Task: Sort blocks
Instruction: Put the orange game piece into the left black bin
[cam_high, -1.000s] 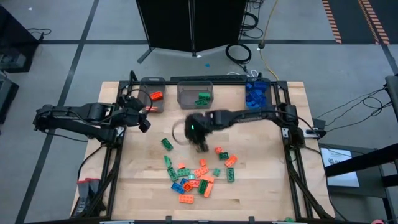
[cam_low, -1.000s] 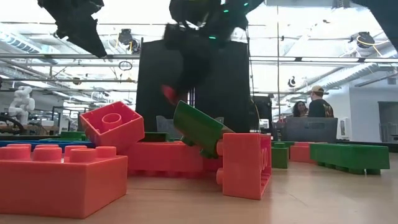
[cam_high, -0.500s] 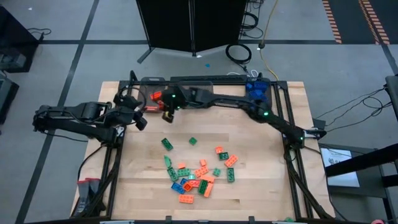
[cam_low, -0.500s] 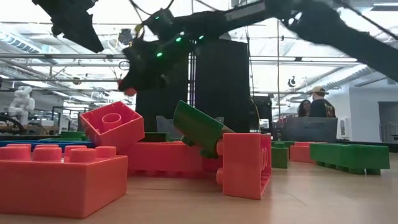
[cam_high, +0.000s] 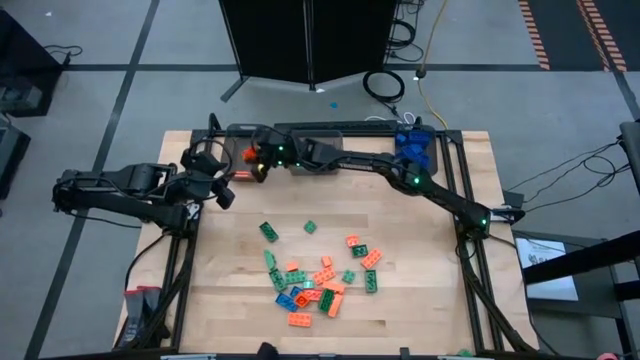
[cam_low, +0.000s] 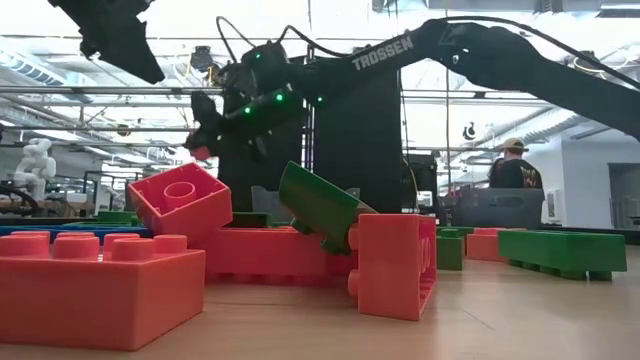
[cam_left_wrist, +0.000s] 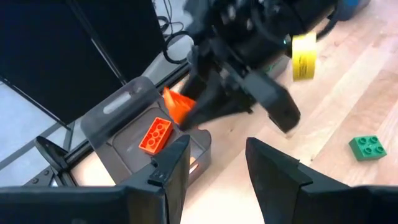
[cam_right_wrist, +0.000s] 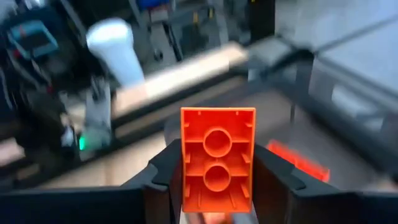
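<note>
Scanning from the left, we see the left gripper (cam_high: 222, 192) hovering with fingers apart and empty beside 3 grey translucent rectangular bins (cam_high: 245, 133) at the table's far edge. Over the leftmost bin, which already holds orange bricks (cam_left_wrist: 155, 134), the right gripper (cam_high: 259, 168) is clamped on 1 small orange studded plastic brick (cam_right_wrist: 217, 160). Further right, the middle bin holds green bricks (cam_high: 326, 158) and the third blue bricks (cam_high: 411, 150). Roughly 20 loose blocks (cam_high: 318, 278) lie on the wooden table (cam_high: 420, 300); an exact count eludes us.
</note>
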